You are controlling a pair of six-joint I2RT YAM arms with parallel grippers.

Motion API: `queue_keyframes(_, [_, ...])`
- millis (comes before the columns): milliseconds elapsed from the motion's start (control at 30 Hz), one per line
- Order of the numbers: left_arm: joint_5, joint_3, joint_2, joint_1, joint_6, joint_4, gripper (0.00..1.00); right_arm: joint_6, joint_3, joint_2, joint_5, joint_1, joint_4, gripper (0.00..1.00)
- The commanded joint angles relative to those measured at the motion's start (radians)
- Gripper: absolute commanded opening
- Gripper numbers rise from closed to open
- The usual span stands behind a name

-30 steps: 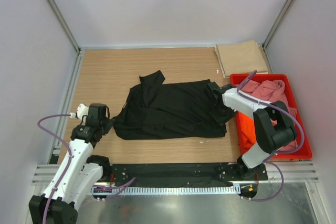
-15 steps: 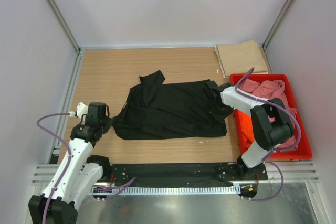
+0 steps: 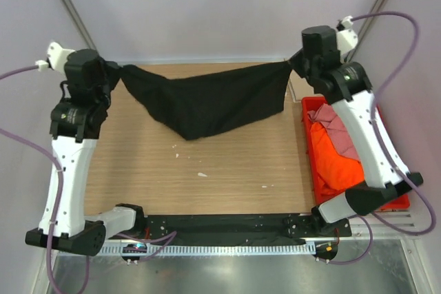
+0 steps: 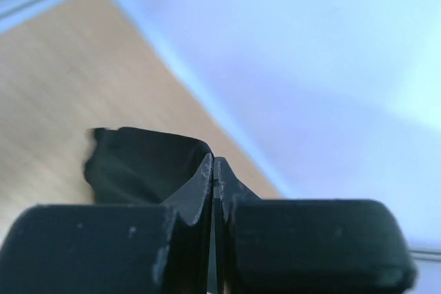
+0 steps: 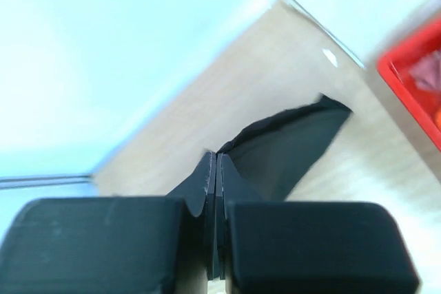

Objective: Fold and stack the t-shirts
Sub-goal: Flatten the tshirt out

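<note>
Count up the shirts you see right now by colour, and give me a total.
black shirt: 1
pink shirt: 1
orange shirt: 1
beige shirt: 1
Total in view: 4

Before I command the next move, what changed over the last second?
Both arms rose and swung toward the back of the table. The right gripper closed on the black t-shirt, and the left gripper kept its grip. The shirt was lifted from lying flat and now hangs stretched between them, sagging in the middle. Unchanged: the red crate with the pink shirt and orange shirt.
</note>
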Motion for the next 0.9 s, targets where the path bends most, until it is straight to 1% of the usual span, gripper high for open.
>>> queue_keyframes(0, [-0.029,0.136,-0.034,0.007,0.054,-0.095,0.00,-0.111,0.025,-0.128,0.005,-0.004,-0.010,0.01])
queue_keyframes(33, [-0.008,0.130,-0.066,0.007,0.061,-0.099,0.00,-0.111,-0.042,-0.158,-0.016,-0.004,0.002,0.01])
queue_keyframes(67, [0.009,0.118,-0.086,0.007,0.062,-0.106,0.00,-0.105,-0.087,-0.232,-0.038,-0.004,0.025,0.01])
queue_keyframes(100, [0.048,0.100,-0.107,0.005,0.062,-0.111,0.00,-0.097,-0.138,-0.269,-0.085,-0.004,0.036,0.01])
queue_keyframes(133, [0.065,0.071,-0.161,0.007,0.062,-0.112,0.00,-0.088,-0.251,-0.309,-0.107,-0.004,0.050,0.01])
queue_keyframes(167, [0.089,0.014,-0.186,0.005,0.064,-0.117,0.00,-0.064,-0.311,-0.344,-0.133,-0.004,0.070,0.01])
queue_keyframes(200, [0.108,-0.020,-0.213,0.007,0.064,-0.125,0.00,-0.057,-0.372,-0.414,-0.157,-0.004,0.079,0.01])
queue_keyframes(233, [0.137,-0.049,-0.259,0.007,0.065,-0.135,0.00,-0.053,-0.490,-0.445,-0.209,-0.004,0.091,0.01])
queue_keyframes(267, [0.149,-0.076,-0.287,0.007,0.068,-0.158,0.00,-0.045,-0.547,-0.474,-0.231,-0.004,0.104,0.01])
queue_keyframes(300, [0.158,-0.142,-0.310,0.007,0.068,-0.174,0.00,-0.043,-0.599,-0.538,-0.248,-0.004,0.105,0.01])
queue_keyframes(333, [0.192,-0.176,-0.334,0.007,0.068,-0.184,0.00,-0.037,-0.694,-0.568,-0.269,-0.002,0.101,0.01])
queue_keyframes(367, [0.213,-0.224,-0.392,0.007,0.065,-0.198,0.00,-0.036,-0.742,-0.603,-0.280,-0.002,0.088,0.01])
queue_keyframes(400, [0.241,-0.323,-0.420,0.005,0.058,-0.204,0.00,-0.031,-0.790,-0.638,-0.294,-0.002,0.087,0.01])
queue_keyframes(433, [0.267,-0.400,-0.452,0.005,0.021,-0.209,0.00,-0.027,-0.887,-0.707,-0.308,-0.002,0.085,0.01])
queue_keyframes(467, [0.330,-0.473,-0.509,0.007,0.004,-0.195,0.00,-0.022,-0.940,-0.740,-0.325,-0.002,0.079,0.01])
queue_keyframes(500, [0.353,-0.630,-0.540,0.007,-0.022,-0.192,0.00,-0.008,-0.989,-0.770,-0.334,-0.002,0.078,0.01])
queue_keyframes(533, [0.374,-0.708,-0.566,0.007,-0.088,-0.189,0.00,-0.002,-1.081,-0.830,-0.339,-0.002,0.076,0.01])
queue_keyframes(567, [0.437,-0.779,-0.612,0.007,-0.126,-0.171,0.00,0.007,-1.124,-0.853,-0.360,-0.002,0.081,0.01])
queue_keyframes(600, [0.466,-0.858,-0.630,0.007,-0.157,-0.154,0.00,0.032,-1.197,-0.876,-0.369,-0.002,0.082,0.01])
queue_keyframes(633, [0.511,-0.968,-0.646,0.007,-0.204,-0.134,0.00,0.045,-1.228,-0.908,-0.379,-0.004,0.082,0.01])
queue_keyframes(667, [0.529,-1.014,-0.660,0.005,-0.215,-0.132,0.00,0.053,-1.256,-0.919,-0.395,-0.002,0.082,0.01])
queue_keyframes(733, [0.511,-1.074,-0.686,0.007,-0.217,-0.151,0.00,0.061,-1.308,-0.930,-0.399,-0.002,0.072,0.01])
queue_keyframes(767, [0.484,-1.078,-0.690,0.007,-0.205,-0.161,0.04,0.061,-1.316,-0.932,-0.389,-0.002,0.068,0.01])
queue_keyframes(800, [0.478,-1.077,-0.690,0.005,-0.199,-0.171,0.11,0.059,-1.325,-0.930,-0.386,-0.002,0.067,0.01])
queue_keyframes(833, [0.450,-1.069,-0.686,0.005,-0.193,-0.195,0.26,0.055,-1.330,-0.929,-0.383,-0.002,0.065,0.01])
queue_keyframes(867, [0.435,-1.048,-0.681,0.007,-0.177,-0.203,0.32,0.053,-1.330,-0.924,-0.382,-0.002,0.070,0.01])
